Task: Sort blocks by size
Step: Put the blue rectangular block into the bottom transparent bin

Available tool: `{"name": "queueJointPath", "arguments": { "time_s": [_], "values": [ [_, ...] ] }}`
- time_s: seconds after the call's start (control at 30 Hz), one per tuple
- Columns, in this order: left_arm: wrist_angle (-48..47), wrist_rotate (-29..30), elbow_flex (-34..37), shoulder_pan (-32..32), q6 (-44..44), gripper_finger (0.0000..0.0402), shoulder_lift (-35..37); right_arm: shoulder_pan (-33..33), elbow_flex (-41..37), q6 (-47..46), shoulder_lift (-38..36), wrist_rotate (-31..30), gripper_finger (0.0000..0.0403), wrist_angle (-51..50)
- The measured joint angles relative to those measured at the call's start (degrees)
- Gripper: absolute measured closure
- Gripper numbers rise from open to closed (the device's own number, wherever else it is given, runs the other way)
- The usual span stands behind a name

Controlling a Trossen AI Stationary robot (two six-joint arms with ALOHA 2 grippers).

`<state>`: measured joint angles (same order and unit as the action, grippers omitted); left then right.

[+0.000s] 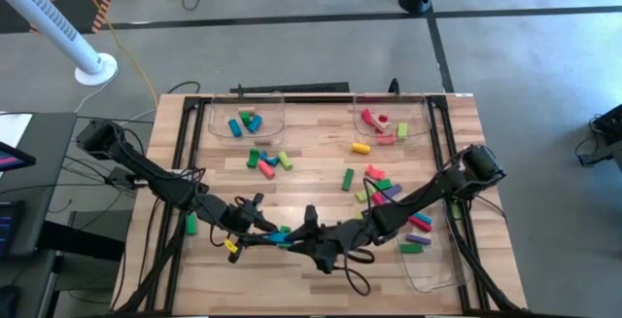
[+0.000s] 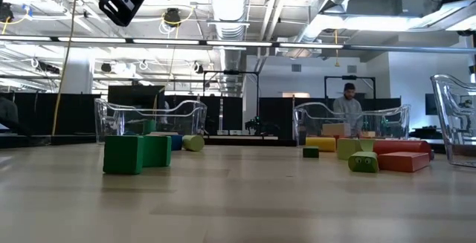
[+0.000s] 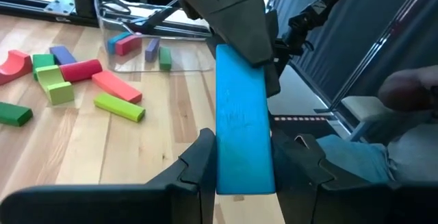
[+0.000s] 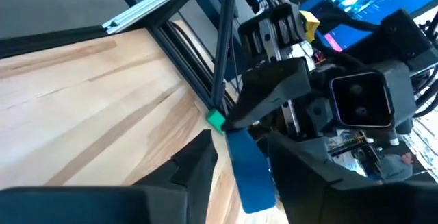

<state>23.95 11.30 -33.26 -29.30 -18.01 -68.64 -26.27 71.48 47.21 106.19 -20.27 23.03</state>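
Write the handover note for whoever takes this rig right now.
Left gripper: shut on the long blue block, high over the table's front centre.
Right gripper: at the same block's other end; grip unclear, looks like a hand-over.
Done: a few blue and teal blocks lie in the back left tray, red and pink ones in the back right tray.
Left: loose blocks mid-table and toward the right. A third tray sits front right.
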Motion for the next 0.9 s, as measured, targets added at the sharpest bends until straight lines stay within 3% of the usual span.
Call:
{"name": "queueJointPath", "arguments": {
  "time_s": [0.47,0.9],
  "values": [
    [0.8,-0.4,0.1,0.0,0.2,0.0297,0.0,0.9,0.0,-0.5,0.0,0.0,0.0281,-0.3],
    [0.9,-0.5,0.1,0.0,0.6,0.0292,0.0,0.1,0.0,-1.9,0.0,-1.0,0.0301,-1.9]
  ]
}}
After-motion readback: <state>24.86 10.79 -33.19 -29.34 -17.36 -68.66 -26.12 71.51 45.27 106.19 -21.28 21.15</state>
